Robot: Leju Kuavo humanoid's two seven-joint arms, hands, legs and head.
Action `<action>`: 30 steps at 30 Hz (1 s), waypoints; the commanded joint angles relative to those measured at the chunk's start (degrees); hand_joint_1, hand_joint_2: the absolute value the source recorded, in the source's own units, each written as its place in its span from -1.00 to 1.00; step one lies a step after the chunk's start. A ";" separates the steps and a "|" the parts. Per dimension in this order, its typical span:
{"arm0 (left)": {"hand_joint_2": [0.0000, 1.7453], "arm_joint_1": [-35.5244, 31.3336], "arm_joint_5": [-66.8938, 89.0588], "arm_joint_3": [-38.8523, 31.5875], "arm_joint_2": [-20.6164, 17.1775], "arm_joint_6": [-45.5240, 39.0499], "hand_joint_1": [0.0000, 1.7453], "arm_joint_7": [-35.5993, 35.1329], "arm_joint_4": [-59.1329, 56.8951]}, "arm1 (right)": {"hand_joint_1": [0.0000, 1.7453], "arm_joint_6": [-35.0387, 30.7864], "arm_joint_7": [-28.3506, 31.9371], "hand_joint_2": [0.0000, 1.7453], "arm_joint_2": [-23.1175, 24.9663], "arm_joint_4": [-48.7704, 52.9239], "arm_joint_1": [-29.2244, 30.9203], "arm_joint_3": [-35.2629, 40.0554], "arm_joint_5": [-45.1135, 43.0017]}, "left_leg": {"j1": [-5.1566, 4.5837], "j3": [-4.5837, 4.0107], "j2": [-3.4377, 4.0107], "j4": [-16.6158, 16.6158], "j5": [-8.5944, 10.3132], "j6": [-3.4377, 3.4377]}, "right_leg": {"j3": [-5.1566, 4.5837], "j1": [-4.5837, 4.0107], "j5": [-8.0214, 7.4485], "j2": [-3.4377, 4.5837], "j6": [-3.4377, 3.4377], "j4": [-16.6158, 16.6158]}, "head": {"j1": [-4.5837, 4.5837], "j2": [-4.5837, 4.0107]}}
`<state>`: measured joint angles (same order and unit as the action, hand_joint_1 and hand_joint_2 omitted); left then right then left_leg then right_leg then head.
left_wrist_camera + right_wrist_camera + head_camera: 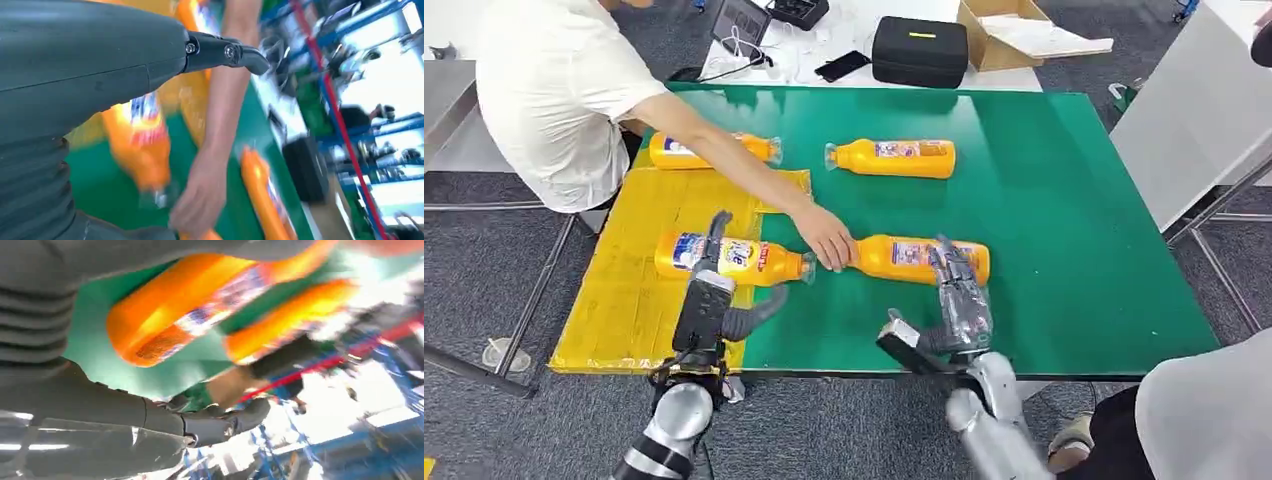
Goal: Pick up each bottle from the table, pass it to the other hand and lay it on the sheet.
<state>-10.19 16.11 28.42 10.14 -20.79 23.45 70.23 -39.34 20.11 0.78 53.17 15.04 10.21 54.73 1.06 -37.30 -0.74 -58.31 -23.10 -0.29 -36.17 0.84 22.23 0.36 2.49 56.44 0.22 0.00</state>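
Presently four orange bottles are lying on their sides across the green table [1064, 230] and the yellow sheet [624, 300]. The left hand [707, 290] is hovering over the near-left bottle [744, 258], which is lying with its body on the sheet and its cap end over the sheet's edge onto the green; fingers are reaching across the label, thumb sticking out to the side, but whether they are actually gripping it cannot be told. The right hand [959, 290] is passing above the base end of the near-right bottle [914, 258] on the bare green top; it is not grasping it. A person's hand [826, 238] is touching the neck of that same bottle. The far-left bottle [674, 150] is lying at the sheet's back edge, the far-right bottle [894, 158] on the green, well apart from both robot hands.
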 commanded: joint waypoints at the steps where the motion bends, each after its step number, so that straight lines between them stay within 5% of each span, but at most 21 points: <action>1: 1.00 0.78 -0.34 2.45 -0.79 -2.48 -1.00 -1.48 0.47 | -1.00 6.88 -3.97 1.00 -6.19 -15.77 10.22 1.68 3.88 | -0.09 0.23 0.12 0.02 -0.08 -0.08 | 0.21 0.06 0.03 0.04 -0.02 -0.03 | 0.00 0.00; 30: 1.00 -0.99 -3.64 1.35 -0.21 0.06 -1.00 -2.94 0.45 | -1.00 12.55 -12.59 1.00 -5.67 -23.65 17.16 8.52 12.16 | -0.11 0.19 0.15 0.01 -0.04 -0.05 | 0.11 0.04 -0.01 0.01 0.00 -0.01 | 0.04 0.00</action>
<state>-8.82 12.63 29.62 10.73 -21.00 20.76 72.72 -27.54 7.87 -4.85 35.98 28.23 15.65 66.64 0.96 -37.27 -0.65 -58.31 -23.09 -0.32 -36.20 0.89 22.19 0.36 2.56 56.45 0.26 0.00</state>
